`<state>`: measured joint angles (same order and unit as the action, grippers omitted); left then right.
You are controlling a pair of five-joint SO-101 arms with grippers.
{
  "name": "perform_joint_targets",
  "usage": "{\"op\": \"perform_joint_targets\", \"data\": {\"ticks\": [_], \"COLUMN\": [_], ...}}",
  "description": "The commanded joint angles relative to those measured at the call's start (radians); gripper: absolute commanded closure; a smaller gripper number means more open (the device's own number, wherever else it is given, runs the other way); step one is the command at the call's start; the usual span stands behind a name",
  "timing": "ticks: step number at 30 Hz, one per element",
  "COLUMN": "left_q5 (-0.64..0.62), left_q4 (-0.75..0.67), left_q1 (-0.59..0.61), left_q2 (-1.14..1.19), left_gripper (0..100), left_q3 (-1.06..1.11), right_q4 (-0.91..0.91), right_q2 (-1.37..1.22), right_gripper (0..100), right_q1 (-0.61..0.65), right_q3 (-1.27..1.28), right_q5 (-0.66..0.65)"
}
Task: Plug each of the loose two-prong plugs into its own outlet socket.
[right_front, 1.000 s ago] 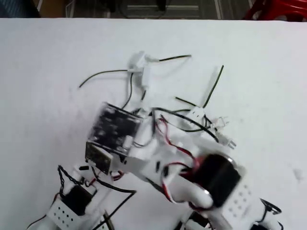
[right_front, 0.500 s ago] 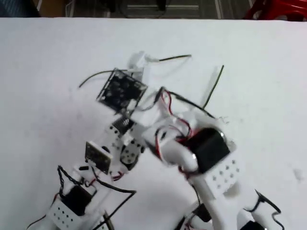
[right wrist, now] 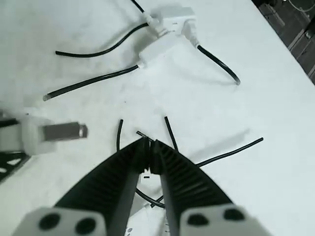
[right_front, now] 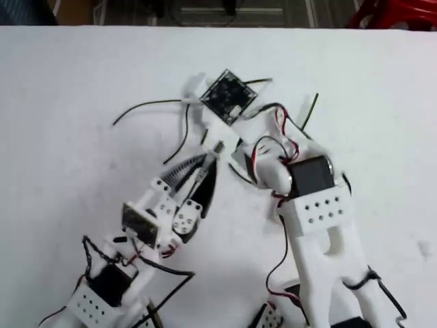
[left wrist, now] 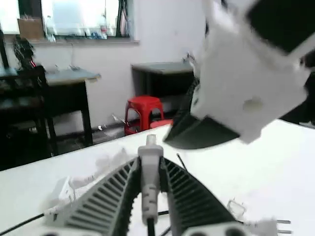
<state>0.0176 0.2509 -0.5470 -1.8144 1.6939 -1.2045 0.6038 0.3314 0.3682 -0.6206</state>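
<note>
One plug (left wrist: 149,152) is up off the desk (right_front: 82,61), pinched upright between the left jaws; its cord hangs down between them and its metal prongs stand clear past their tips, so that grasp looks done; the insertion itself is not, since the prongs are bare and well apart from any socket. A second plug (left wrist: 266,226) lies loose on the desk with its prongs showing, so it is plainly not yet seated. The white outlet pieces (right wrist: 167,22) sit in a cluster with their black cords farther along the desk, apart from both arms; whether any of them already has a plug pushed in I cannot tell. By my reading the task is at an early stage, with at least two plugs left to place.

The left jaws are narrow, closed just to the width of the plug body and gripping it on both sides. The right jaws are drawn together tip to tip, or so nearly that no gap shows; they hang above a few loose cord ends (right wrist: 170,129) and visibly carry nothing; a thin wire end lies right at the tips, and I cannot tell whether it is touched.
</note>
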Motion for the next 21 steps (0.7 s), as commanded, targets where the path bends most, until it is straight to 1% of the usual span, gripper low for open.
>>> {"op": "perform_joint_targets", "data": {"ticks": [1, 5, 8, 10, 12, 16, 18, 21], "left_q5": [-0.006, -0.006, -0.006, -0.006, -0.006, -0.005, -0.005, -0.005], "left_q4": [-0.005, -0.005, -0.005, -0.005, -0.005, -0.005, -0.005, -0.005], "left_q1": [-0.007, -0.007, -0.007, -0.007, -0.007, -0.007, -0.007, -0.007], "left_q2": [-0.010, -0.010, -0.010, -0.010, -0.010, -0.010, -0.010, -0.010], "left_gripper": [98, 98, 98, 98, 98, 98, 98, 98], "left_q3": [-0.003, -0.003, -0.003, -0.003, -0.003, -0.003, -0.003, -0.003], "right_q4": [-0.047, -0.145, -0.216, -0.236, -0.234, -0.225, -0.209, -0.128], "right_q2": [0.038, 0.070, 0.077, 0.071, 0.070, 0.041, 0.004, -0.051], "right_gripper": [97.8, 97.8, 97.8, 97.8, 97.8, 97.8, 97.8, 97.8], "right_q1": [-0.002, 0.084, 0.205, 0.274, 0.312, 0.291, 0.242, 0.150], "right_q3": [-0.098, -0.232, -0.308, -0.327, -0.327, -0.325, -0.308, -0.241], "right_q5": [-0.008, -0.008, -0.003, 0.043, 0.078, 0.083, 0.083, 0.081]}}
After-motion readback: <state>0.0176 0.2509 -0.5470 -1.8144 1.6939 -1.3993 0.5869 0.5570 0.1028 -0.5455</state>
